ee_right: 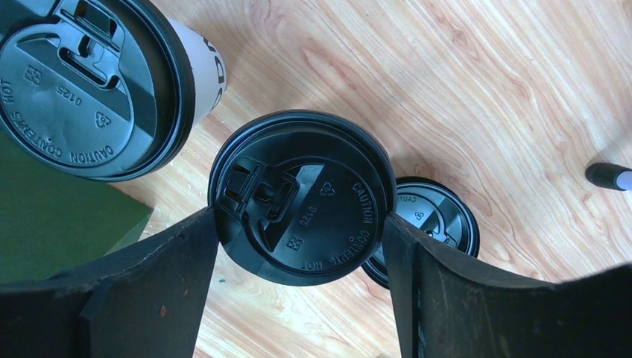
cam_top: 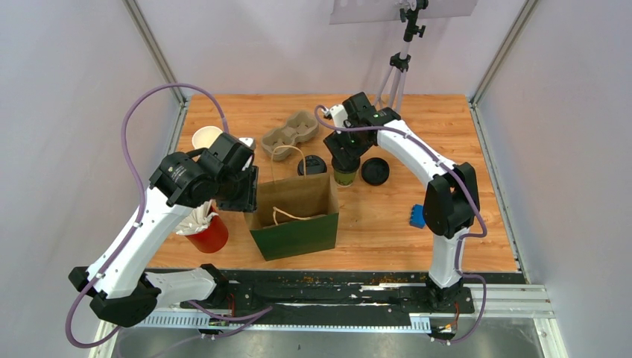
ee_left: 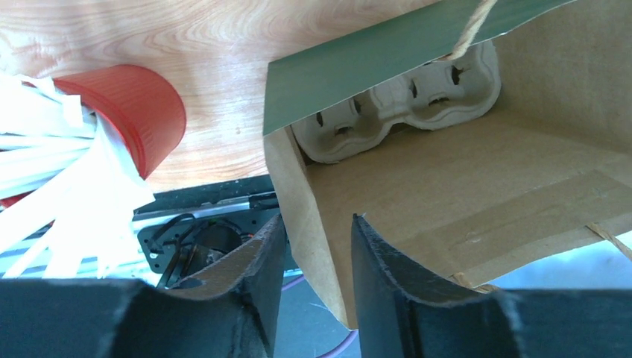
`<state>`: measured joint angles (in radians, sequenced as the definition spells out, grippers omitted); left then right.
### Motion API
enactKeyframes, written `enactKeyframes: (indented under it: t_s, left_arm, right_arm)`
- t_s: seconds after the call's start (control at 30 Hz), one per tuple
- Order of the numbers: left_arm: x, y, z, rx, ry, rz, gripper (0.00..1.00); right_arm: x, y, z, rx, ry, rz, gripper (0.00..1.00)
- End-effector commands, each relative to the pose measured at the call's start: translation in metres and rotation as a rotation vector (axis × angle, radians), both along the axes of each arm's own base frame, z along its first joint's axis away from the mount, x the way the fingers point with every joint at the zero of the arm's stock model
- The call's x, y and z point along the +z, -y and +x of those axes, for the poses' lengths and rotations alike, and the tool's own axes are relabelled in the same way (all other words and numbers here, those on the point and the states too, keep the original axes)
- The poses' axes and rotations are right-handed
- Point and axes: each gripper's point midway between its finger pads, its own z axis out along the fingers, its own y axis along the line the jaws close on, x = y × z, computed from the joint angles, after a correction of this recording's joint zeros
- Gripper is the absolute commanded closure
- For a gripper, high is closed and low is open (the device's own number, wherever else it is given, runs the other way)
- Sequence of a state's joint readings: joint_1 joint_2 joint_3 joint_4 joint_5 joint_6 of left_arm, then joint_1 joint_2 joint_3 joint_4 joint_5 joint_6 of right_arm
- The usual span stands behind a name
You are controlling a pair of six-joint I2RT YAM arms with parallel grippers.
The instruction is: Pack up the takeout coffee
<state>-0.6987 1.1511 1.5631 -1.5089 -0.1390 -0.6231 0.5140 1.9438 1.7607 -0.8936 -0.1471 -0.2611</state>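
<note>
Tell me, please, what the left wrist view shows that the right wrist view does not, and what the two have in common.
Only the left wrist view: the red cup of white sticks, the brown inside of the bag with a cup carrier in it, and the left gripper straddling a bag wall.
Only the right wrist view: the white-sided cup with its lid, a second black lid flanked by the right gripper, and a loose lid.
Both: the wooden table and the bag's green outside.

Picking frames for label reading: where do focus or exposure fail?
Right wrist: lettering on the middle lid reads sharp, the fingers of the right hand are dark, featureless. Left wrist: the white sticks blow out and blur. Top view: evenly lit.
</note>
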Motion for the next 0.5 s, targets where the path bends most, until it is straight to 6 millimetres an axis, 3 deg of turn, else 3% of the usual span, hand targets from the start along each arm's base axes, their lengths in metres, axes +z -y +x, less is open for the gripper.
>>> enactKeyframes:
  t_s: [0.0, 0.23, 0.47]
  left_arm:
    - [0.010, 0.014, 0.006, -0.069, 0.040, -0.063, 0.57]
    - [0.015, 0.040, 0.008, -0.165, 0.072, -0.185, 0.68]
    - [0.030, 0.077, 0.021, -0.210, 0.166, -0.382, 0.73]
  right_arm:
    - [0.018, -0.003, 0.001, -0.022, 0.006, 0.016, 0.30]
    - [0.052, 0.013, -0.009, -0.112, -0.011, -0.004, 0.30]
    - [0.104, 0.052, -0.040, -0.270, -0.012, -0.009, 0.30]
